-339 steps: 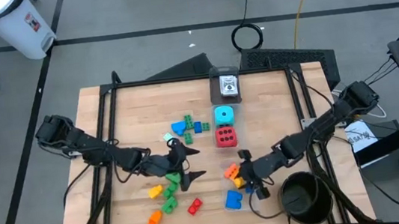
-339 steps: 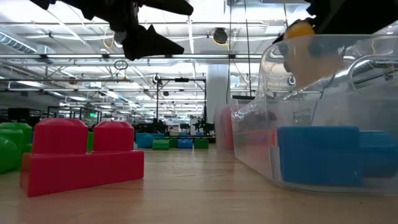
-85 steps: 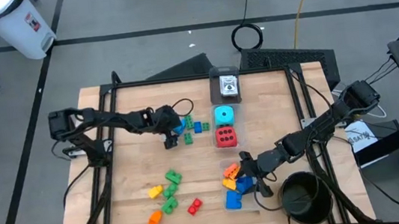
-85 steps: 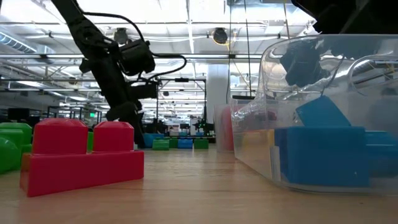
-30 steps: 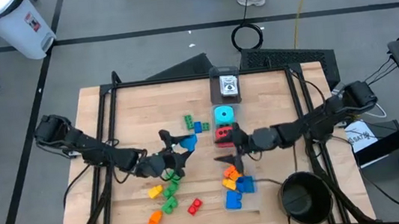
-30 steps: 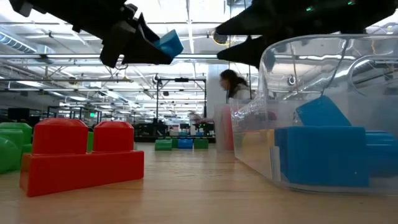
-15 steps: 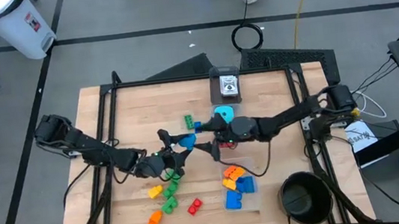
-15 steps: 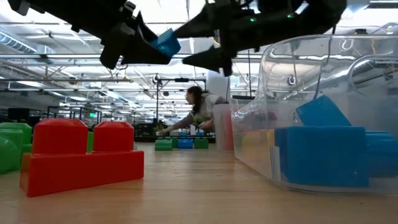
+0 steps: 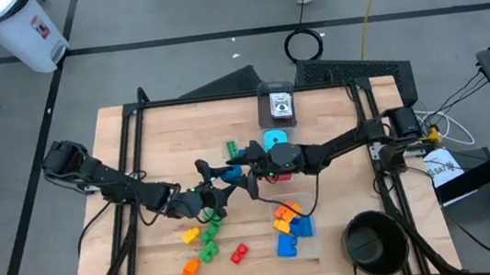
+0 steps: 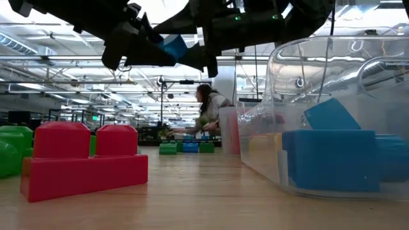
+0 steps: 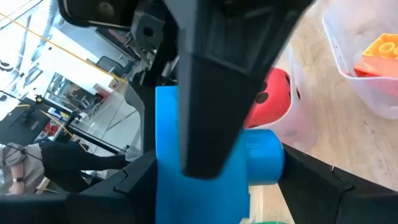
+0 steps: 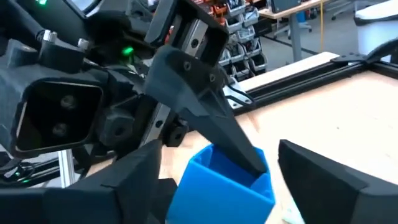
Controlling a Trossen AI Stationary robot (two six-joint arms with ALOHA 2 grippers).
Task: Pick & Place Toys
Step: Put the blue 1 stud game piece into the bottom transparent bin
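My left gripper [image 9: 221, 183] is shut on a blue brick [image 9: 230, 171] held above the middle of the table; the brick also shows in the low view [image 10: 174, 46] and the left wrist view [image 11: 199, 193]. My right gripper [image 9: 248, 176] is open, reaching in from the right. Its fingers stand on either side of the same brick [image 12: 224, 190]; I cannot tell whether they touch it. One right finger [image 11: 208, 112] crosses in front of the brick. A cyan die [image 9: 274, 140] and loose bricks [image 9: 206, 239] lie on the table. My left gripper pinches the blue brick between its two fingers, by its opposite sides [image 11: 165, 186]. One finger [image 12: 211, 127] reaches to the rim of the brick's hollow face [image 12: 249, 167]. The fingers come about level from the table's left. The brick is lifted clear of the table.
A clear box [image 9: 305, 242] at the near right holds orange and blue bricks. A black bowl [image 9: 371, 242] stands beside it. A green brick [image 9: 230, 147] and a clear box with a card [image 9: 278, 106] lie farther back. A red brick [image 10: 86, 160] is nearest the low camera.
My right gripper has gone from beside the clear box toward the table's left, up to the blue brick in my left gripper, and now straddles it. My left gripper has taken up the brick and now keeps still. A person moves about in the room behind.
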